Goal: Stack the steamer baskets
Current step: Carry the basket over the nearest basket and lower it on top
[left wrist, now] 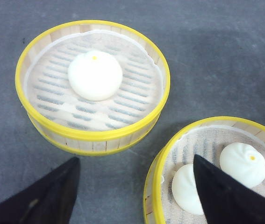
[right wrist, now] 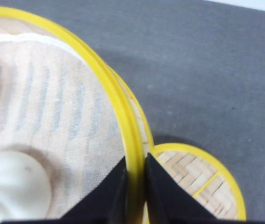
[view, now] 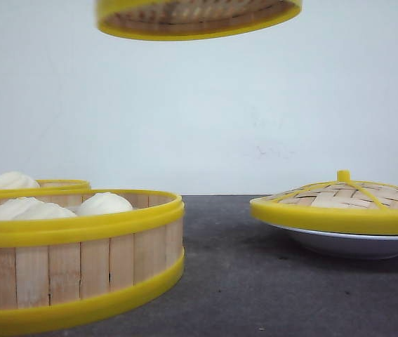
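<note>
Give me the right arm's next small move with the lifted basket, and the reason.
Probably carry the lifted basket left, over the near basket holding two buns. The right pincer pinches its rim; it hangs high above the table, right of that basket. The left pincer is open and empty.

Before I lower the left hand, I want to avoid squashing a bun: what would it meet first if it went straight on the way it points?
Likely bare table: the open left hand points at the gap between the one-bun basket and the two-bun basket, though one finger overlaps the edge of a bun in that basket. Depth is unclear.
</note>
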`<move>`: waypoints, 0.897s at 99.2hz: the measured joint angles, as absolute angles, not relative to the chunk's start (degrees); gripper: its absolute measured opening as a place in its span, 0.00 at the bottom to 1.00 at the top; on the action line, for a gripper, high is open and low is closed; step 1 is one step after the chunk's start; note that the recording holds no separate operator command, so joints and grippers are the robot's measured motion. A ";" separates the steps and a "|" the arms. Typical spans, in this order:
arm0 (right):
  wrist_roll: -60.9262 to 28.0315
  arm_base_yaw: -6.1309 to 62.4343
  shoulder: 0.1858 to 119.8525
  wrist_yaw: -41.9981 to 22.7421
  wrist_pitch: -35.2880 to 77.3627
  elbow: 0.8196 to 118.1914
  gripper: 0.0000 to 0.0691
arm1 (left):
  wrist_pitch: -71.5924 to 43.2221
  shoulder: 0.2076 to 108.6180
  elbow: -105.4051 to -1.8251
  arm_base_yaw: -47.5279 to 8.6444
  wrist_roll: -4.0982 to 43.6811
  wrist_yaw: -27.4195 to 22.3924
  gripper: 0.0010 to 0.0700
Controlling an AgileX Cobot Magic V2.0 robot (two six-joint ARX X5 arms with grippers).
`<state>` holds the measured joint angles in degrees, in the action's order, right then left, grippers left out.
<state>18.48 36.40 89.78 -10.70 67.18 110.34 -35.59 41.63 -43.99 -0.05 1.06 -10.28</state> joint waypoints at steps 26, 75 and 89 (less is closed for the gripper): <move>17.87 38.74 85.19 -4.38 58.46 90.06 0.05 | -35.59 41.63 -43.99 -0.05 1.06 -10.28 0.66; 15.22 42.74 88.88 5.43 36.51 75.90 0.05 | -35.81 41.63 -43.99 -0.03 1.06 -10.31 0.66; 15.22 43.55 92.18 5.34 33.91 75.90 0.05 | -36.32 41.63 -43.99 -0.03 1.06 -10.31 0.66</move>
<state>15.22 43.55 92.18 5.34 33.91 75.90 -36.32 41.63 -43.99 -0.03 1.06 -10.31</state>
